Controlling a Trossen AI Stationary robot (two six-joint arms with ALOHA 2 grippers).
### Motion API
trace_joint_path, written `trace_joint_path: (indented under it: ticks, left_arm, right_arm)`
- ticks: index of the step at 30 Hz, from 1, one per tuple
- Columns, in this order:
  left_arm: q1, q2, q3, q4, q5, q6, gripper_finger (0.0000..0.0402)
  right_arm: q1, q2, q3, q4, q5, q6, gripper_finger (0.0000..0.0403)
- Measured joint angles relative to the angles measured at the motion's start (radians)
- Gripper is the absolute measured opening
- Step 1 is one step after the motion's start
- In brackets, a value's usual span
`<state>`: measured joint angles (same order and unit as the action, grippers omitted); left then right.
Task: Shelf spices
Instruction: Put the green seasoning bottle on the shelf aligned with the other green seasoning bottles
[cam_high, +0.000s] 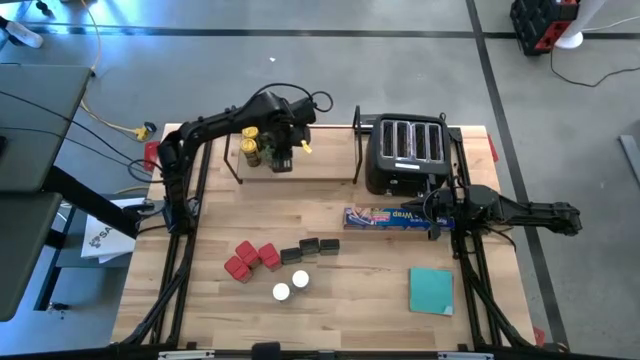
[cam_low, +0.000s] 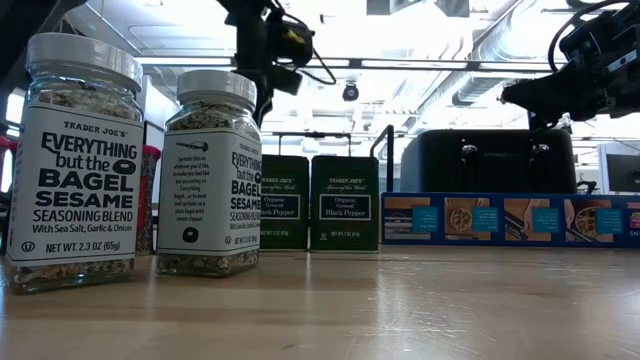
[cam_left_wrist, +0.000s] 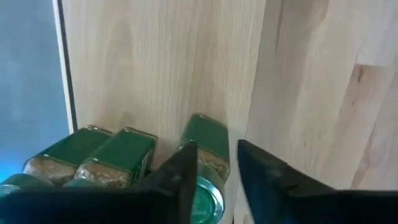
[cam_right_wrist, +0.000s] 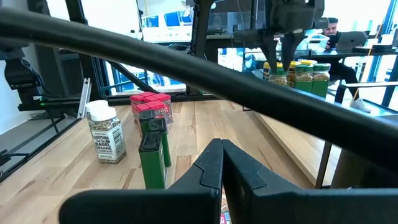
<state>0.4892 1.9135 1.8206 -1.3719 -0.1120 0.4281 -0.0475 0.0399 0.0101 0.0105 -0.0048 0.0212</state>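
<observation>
Now my left gripper (cam_high: 281, 158) hangs over the shelf (cam_high: 320, 168) at eleven o'clock, jaws narrowly parted astride a green-lidded jar (cam_left_wrist: 205, 163) standing beside the others; whether they grip it I cannot tell. Placing looks underway. Next I fetch more spices (cam_high: 252, 260) from the worktop (cam_high: 350, 290). My right gripper (cam_high: 440, 210) waits at three o'clock, jaws closed and empty.
</observation>
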Motion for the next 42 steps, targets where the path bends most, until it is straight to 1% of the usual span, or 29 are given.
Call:
trace_joint_path:
  ticks: [3, 5, 8, 12, 19, 21, 23, 26, 28, 30, 35, 38, 42]
  left_arm:
    - [0.011, 0.004, -0.006, -0.008, -0.01, 0.02, 0.0067]
    - [0.017, 0.004, -0.011, -0.021, -0.04, 0.03, 0.005]
    - [0.025, 0.004, -0.011, -0.043, -0.113, 0.046, 0.0032]
    - [0.029, 0.004, -0.011, -0.033, -0.183, 0.085, 0.0019]
    - [0.015, 0.001, -0.001, -0.022, -0.23, 0.099, 0.0015]
    - [0.002, -0.006, 0.014, -0.017, -0.212, 0.074, 0.0015]
    - [-0.015, -0.017, 0.019, 0.004, -0.13, 0.04, 0.0015]
    - [-0.038, -0.019, 0.012, 0.028, 0.026, -0.016, 0.0015]
    - [-0.059, -0.019, -0.026, 0.042, 0.051, -0.013, 0.0015]
    - [-0.07, -0.017, -0.079, 0.058, 0.026, 0.014, 0.0015]
    - [-0.077, -0.015, -0.199, 0.093, -0.08, 0.028, 0.0015]
    - [-0.077, -0.015, -0.237, 0.091, -0.117, 0.044, 0.0015]
    - [-0.074, -0.015, -0.248, 0.083, -0.177, 0.047, 0.0015]
  right_arm:
    - [0.0, 0.0, 0.0, 0.0, 0.0, 0.0, 0.0]
    - [0.0, 0.0, 0.0, 0.0, 0.0, 0.0, 0.0]
    - [0.0, 0.0, 0.0, 0.0, 0.0, 0.0, 0.0]
    - [0.0, 0.0, 0.0, 0.0, 0.0, 0.0, 0.0]
    - [0.0, 0.0, 0.0, 0.0, 0.0, 0.0, 0.0]
    - [0.0, 0.0, 0.0, 0.0, 0.0, 0.0, 0.0]
    - [0.0, 0.0, 0.0, 0.0, 0.0, 0.0, 0.0]
    - [0.0, 0.0, 0.0, 0.0, 0.0, 0.0, 0.0]
    - [0.0, 0.0, 0.0, 0.0, 0.0, 0.0, 0.0]
    - [0.0, 0.0, 0.0, 0.0, 0.0, 0.0, 0.0]
    - [0.0, 0.0, 0.0, 0.0, 0.0, 0.0, 0.0]
    - [0.0, 0.0, 0.0, 0.0, 0.0, 0.0, 0.0]
    - [0.0, 0.0, 0.0, 0.0, 0.0, 0.0, 0.0]
